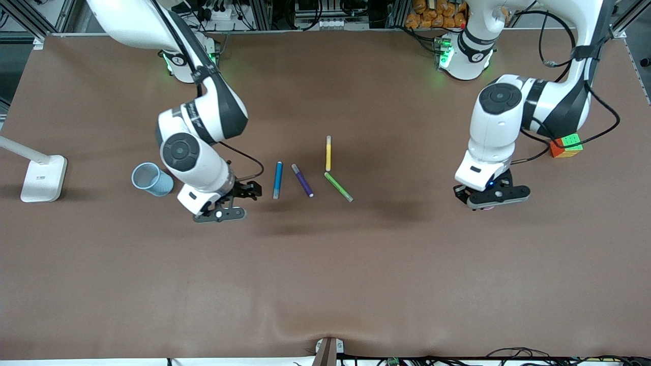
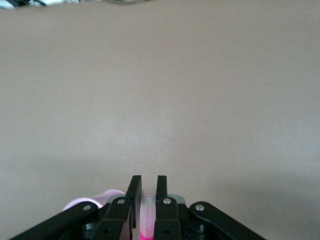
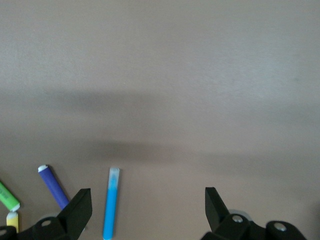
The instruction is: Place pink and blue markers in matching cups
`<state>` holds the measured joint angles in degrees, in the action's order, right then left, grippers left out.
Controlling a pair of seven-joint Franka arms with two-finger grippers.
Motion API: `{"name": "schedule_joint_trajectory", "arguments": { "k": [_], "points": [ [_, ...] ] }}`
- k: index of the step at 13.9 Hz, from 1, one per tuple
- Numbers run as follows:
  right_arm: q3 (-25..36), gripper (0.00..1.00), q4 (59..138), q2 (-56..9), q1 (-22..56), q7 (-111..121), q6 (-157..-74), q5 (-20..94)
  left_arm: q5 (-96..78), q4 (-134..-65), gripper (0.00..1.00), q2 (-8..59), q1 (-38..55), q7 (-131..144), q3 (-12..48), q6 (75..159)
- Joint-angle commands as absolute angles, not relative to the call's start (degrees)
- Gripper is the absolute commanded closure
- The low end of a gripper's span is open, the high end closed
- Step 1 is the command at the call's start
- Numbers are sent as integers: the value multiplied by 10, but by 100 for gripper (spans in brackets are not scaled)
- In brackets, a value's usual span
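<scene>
My left gripper (image 1: 491, 197) is shut on the pink marker (image 2: 148, 202), whose greyish cap end shows between the fingertips in the left wrist view, where the gripper (image 2: 148, 183) is low in the frame. A pale pink cup (image 2: 80, 202) shows partly beside the fingers; in the front view only a sliver of it (image 1: 487, 207) shows under that gripper. The blue marker (image 1: 277, 179) lies flat on the table. My right gripper (image 1: 225, 207) is open and empty, between the blue marker and the pale blue cup (image 1: 151, 179). The right wrist view shows the blue marker (image 3: 111, 202) near one finger of the open right gripper (image 3: 147, 200).
A dark purple marker (image 1: 302, 180), a yellow marker (image 1: 328, 153) and a green marker (image 1: 338, 186) lie beside the blue one. A coloured cube (image 1: 565, 145) sits near the left arm. A white lamp base (image 1: 43, 178) stands at the right arm's end of the table.
</scene>
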<state>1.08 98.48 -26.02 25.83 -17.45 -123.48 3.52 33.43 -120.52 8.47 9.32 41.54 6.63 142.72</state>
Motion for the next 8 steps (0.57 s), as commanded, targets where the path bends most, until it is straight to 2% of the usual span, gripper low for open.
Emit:
{"name": "schedule_joint_trajectory", "arguments": {
  "k": [1, 3, 6, 8],
  "points": [
    [15, 0, 997, -287, 281, -204, -1276, 40, 434, -1284, 100, 43, 33, 415, 73, 1522],
    [15, 0, 1011, -303, 291, -220, -1317, 40, 495, -1292, 100, 40, 5, 415, 73, 1553],
    [15, 0, 1012, -344, 315, -221, -1368, 40, 563, -1319, 100, 48, -47, 424, 72, 1657],
    [16, 0, 1025, -360, 332, -221, -1391, 40, 566, -1327, 100, 54, -54, 430, 72, 1670]
  ]
}}
